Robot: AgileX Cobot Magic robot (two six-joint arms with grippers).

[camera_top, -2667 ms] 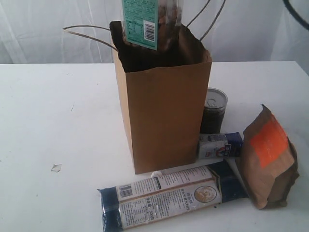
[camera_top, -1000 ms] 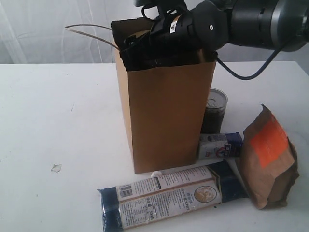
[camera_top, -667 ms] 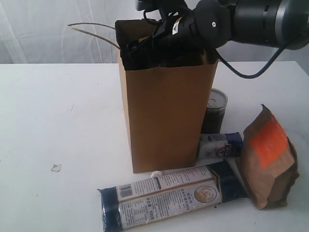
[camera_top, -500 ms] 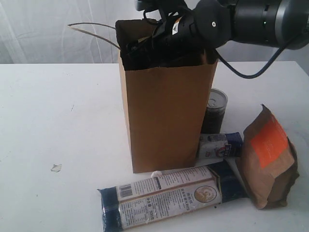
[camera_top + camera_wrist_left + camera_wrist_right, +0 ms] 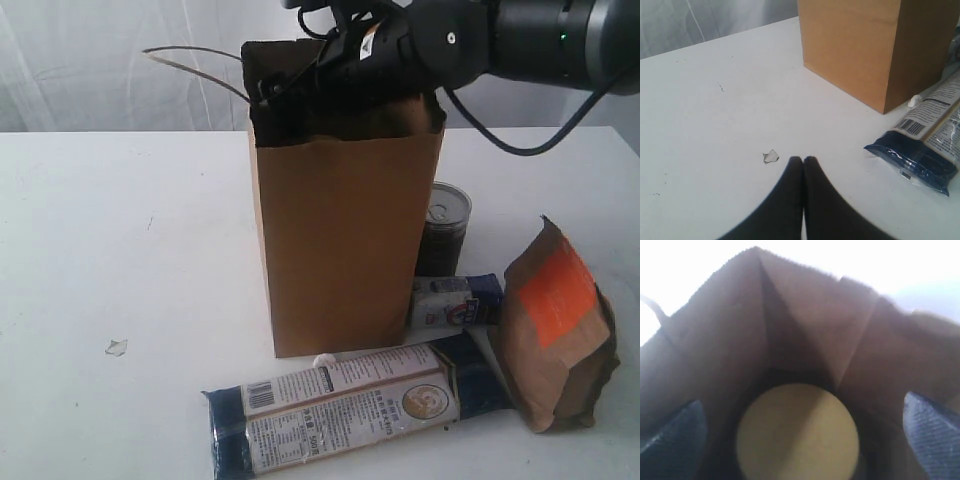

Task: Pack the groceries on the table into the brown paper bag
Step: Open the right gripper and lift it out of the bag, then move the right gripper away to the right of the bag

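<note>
So the right gripper (image 5: 801,436) is in the tall kraft-brown paper bag (image 5: 345,240), jaws apart over a gold-lidded jar (image 5: 797,430); left gripper (image 5: 803,161) has its jaws together.

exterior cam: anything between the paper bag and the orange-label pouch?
Yes. In the exterior view the small blue-white packet lies between the paper bag and the pouch, with the silver-lidded can standing behind it.

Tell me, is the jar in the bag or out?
In. The gold-lidded jar sits deep inside the brown paper bag, walls all around it.
</note>
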